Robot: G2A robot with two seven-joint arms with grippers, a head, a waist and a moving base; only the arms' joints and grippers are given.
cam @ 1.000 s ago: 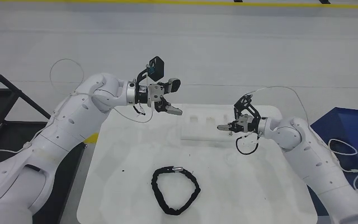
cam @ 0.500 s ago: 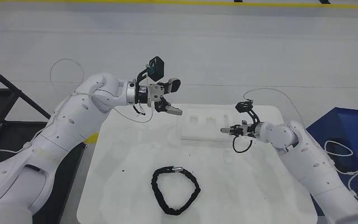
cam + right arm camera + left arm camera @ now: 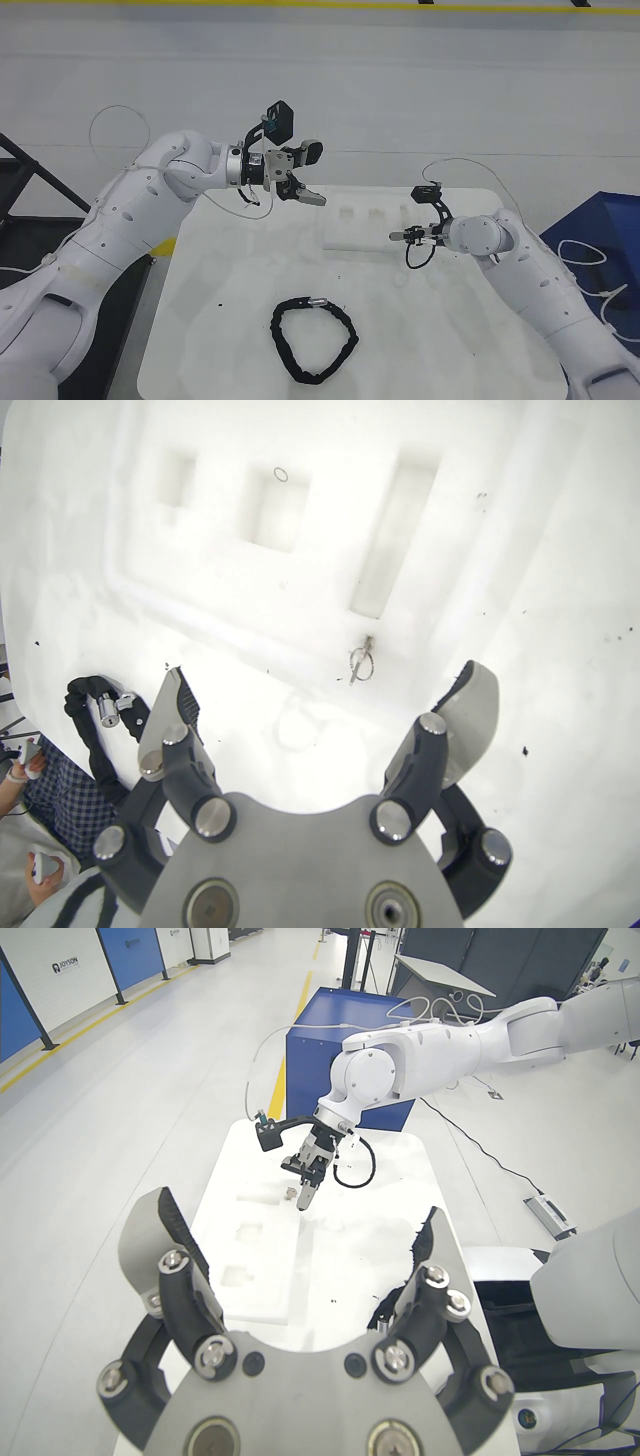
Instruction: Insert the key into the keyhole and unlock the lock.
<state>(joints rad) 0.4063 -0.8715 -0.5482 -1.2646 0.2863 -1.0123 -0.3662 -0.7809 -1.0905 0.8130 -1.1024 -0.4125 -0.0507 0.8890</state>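
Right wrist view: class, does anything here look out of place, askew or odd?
Yes. The key with its ring lies loose just outside the foam tray's long slot, not in any recess, and tilted askew. A small loose ring sits at the edge of the square recess. Black specks dot the table.

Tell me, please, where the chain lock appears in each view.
Top view: the chain lock lies looped, nearer the robot than the foam tray.
Left wrist view: chain lock partly hidden behind a finger of the left claw.
Right wrist view: chain lock beside a finger of the right claw.
Shared landmark: the recessed foam tray.
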